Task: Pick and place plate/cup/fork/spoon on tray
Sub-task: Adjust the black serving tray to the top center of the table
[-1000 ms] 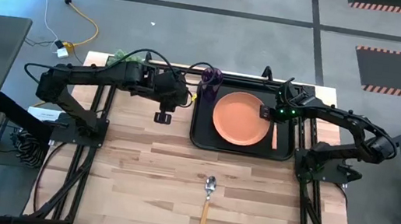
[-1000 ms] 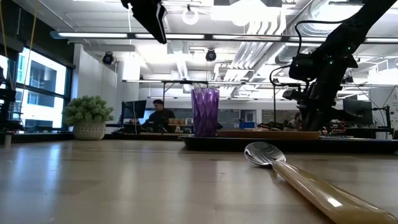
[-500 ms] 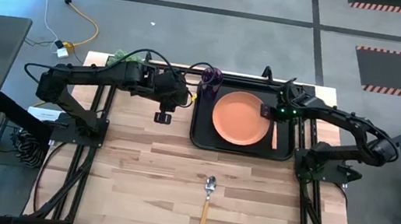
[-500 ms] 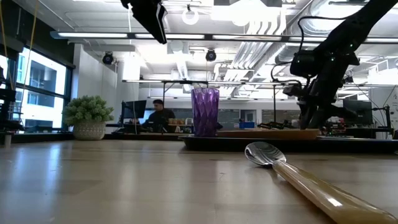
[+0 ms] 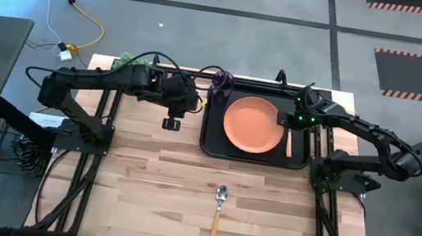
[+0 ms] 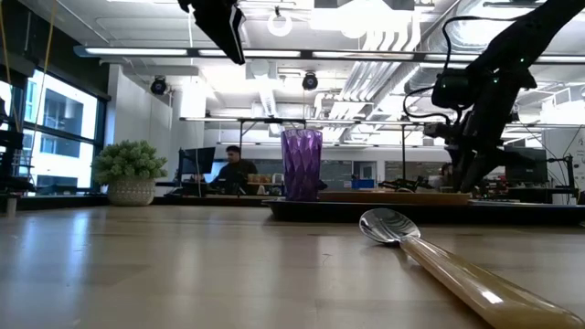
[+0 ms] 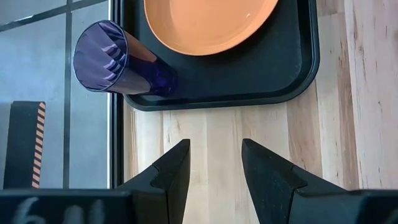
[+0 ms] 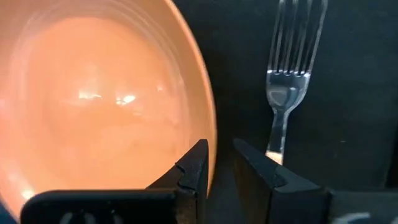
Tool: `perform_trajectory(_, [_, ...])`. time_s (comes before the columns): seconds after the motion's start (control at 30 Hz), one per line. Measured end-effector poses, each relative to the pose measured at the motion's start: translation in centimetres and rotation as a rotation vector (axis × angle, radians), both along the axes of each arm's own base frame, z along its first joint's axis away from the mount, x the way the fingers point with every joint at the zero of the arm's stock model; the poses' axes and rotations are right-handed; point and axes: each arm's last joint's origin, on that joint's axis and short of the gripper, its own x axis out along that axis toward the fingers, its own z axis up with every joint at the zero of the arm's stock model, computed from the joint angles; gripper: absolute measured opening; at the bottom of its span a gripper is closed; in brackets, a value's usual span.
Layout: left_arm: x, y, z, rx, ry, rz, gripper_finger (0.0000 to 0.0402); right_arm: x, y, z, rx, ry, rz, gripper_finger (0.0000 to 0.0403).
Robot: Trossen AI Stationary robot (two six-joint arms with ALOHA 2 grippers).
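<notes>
We're seeing the plate (image 5: 254, 125), cup (image 5: 222, 81) and fork (image 5: 289, 142) sitting on the tray (image 5: 213, 139), spoon (image 5: 219, 208) lying alone on the table (image 5: 144, 183). Right gripper (image 8: 222, 163) is hovering empty between plate and fork, fingers slightly parted. Left gripper (image 7: 214, 165) is hanging spread, holding nothing, beside the tray.

Only the right arm has moved. In the high view its elbow, out past the counter's right edge, has swung slightly further toward 4 o'clock, and the forearm reaching toward the tray (image 5: 298, 159) has shifted a little with it. In the low view the right end effector (image 6: 471, 169) has lifted away from the tray's surface and drifted toward 3 o'clock, so it now hangs higher above the tray than a second ago. Its fingers (image 8: 193, 171) show a narrow gap, above the strip of tray between the plate (image 8: 93, 99) and the fork (image 8: 289, 87).
</notes>
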Motion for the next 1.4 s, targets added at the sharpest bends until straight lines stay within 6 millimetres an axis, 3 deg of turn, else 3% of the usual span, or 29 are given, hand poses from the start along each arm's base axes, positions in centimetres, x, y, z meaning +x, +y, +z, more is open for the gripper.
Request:
perform_trajectory(0.17, [0.0, 0.0, 0.0, -0.060, -0.045, 0.115, 0.0134, 0.0, 0.2, 2.0, -0.034, -0.077, -0.006, 0.0064])
perform_trajectory(0.47, [0.5, 0.9, -0.6, -0.327, -0.240, 0.665, 0.0133, 0.6, 1.2, 8.7, -0.201, -0.259, -0.013, 0.0064])
perform_trajectory(0.7, [2.0, 2.0, -2.8, -0.487, -0.205, 0.841, 0.0133, 0.7, 2.3, 12.0, -0.281, -0.314, 0.004, 0.0064])
perform_trajectory(0.93, [3.9, 3.1, -5.8, -0.521, -0.124, 0.934, 0.0135, 1.1, 3.0, 13.4, -0.304, -0.316, 0.035, 0.0064])
perform_trajectory(1.4, [7.5, 3.0, -11.0, -0.554, -0.122, 1.123, 0.0132, 1.1, 3.6, 13.0, -0.318, -0.260, 0.166, 0.0064])
